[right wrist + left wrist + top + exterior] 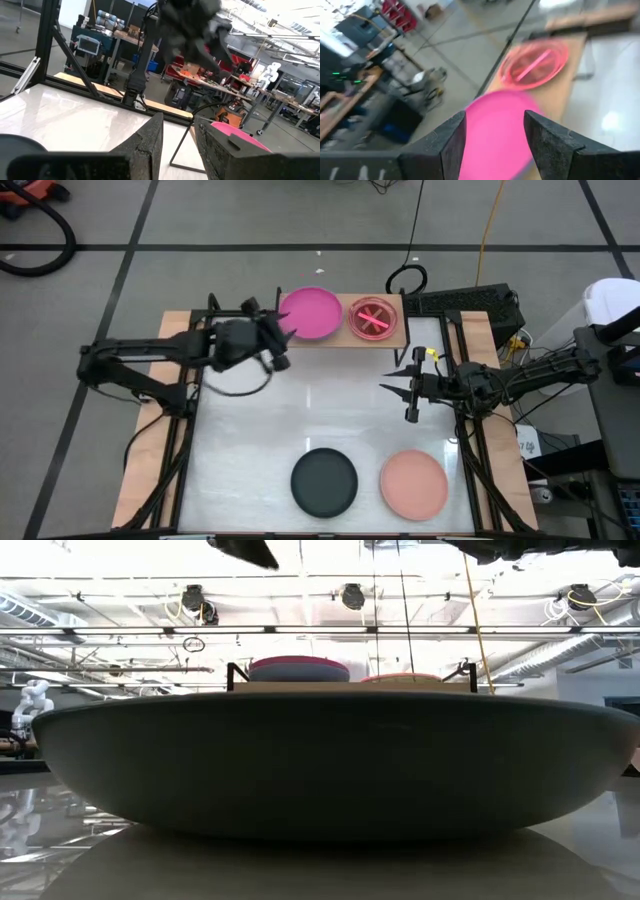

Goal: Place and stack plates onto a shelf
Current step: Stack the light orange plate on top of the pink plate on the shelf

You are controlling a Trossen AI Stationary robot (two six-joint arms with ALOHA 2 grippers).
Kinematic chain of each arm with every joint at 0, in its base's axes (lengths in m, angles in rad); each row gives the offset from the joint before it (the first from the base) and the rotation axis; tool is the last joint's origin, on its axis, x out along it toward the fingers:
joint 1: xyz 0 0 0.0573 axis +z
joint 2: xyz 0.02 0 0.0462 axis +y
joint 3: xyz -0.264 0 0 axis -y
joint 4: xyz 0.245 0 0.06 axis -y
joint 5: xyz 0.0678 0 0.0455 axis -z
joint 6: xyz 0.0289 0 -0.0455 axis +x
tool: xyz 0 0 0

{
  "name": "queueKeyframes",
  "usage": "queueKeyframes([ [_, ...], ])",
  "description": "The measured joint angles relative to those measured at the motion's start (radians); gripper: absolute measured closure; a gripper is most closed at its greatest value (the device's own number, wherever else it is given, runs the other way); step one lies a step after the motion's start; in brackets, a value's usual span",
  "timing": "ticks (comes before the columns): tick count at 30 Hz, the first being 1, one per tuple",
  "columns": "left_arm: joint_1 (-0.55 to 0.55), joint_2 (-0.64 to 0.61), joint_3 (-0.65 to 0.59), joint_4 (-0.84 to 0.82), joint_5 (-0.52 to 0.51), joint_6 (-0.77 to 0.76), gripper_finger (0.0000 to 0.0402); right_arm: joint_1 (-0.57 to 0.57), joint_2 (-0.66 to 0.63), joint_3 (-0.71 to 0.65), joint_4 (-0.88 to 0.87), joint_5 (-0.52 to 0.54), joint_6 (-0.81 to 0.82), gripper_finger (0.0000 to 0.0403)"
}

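Left gripper (283,332), fingers apart and empty, hovers beside the round opaque magenta plastic plate (310,312) on the light-wood shelf (415,337); a careless swing could knock it off.

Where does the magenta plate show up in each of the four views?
High view: the magenta plate lies on the left half of the shelf, beside the left hand.
Low view: centre, on the shelf behind the black plate.
Left wrist view: lower centre, between that hand's fingers.
Right wrist view: at the right edge, partly hidden by a finger.
Shared landmark: the shelf.
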Motion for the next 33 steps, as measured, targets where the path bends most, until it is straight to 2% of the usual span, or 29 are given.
queueKeyframes([
  [5,-0.159,-0.115,-0.01,-0.124,0.047,-0.231,0.0199,0.0,0.0,0.0,-0.018,0.0,0.018,0.031],
  [8,-0.29,-0.164,-0.099,-0.094,-0.004,-0.336,0.021,0.0,0.001,0.0,-0.033,0.003,0.023,0.031],
  [11,-0.396,-0.177,-0.277,0.192,-0.102,-0.369,0.0227,0.0,0.007,0.0,-0.037,0.025,0.027,0.031],
  [16,-0.487,-0.135,-0.588,0.816,-0.104,-0.296,0.0246,0.0,0.048,0.009,0.034,0.024,0.039,0.031],
  [18,-0.494,-0.125,-0.674,1.002,-0.108,-0.264,0.0247,-0.002,0.073,0.038,0.01,0.025,0.074,0.0309],
  [21,-0.484,-0.132,-0.737,1.147,-0.113,-0.259,0.0247,-0.015,0.134,0.137,-0.13,0.024,0.114,0.0306],
  [26,-0.479,-0.153,-0.752,1.141,-0.111,-0.262,0.0247,-0.032,0.273,0.389,-0.531,-0.002,0.188,0.0303],
  [30,-0.479,-0.152,-0.752,1.118,-0.109,-0.259,0.0247,-0.043,0.395,0.56,-0.778,-0.189,0.264,0.0303],
  [33,-0.479,-0.152,-0.752,1.109,-0.109,-0.272,0.0247,-0.042,0.474,0.614,-0.882,-0.363,0.313,0.0303],
])
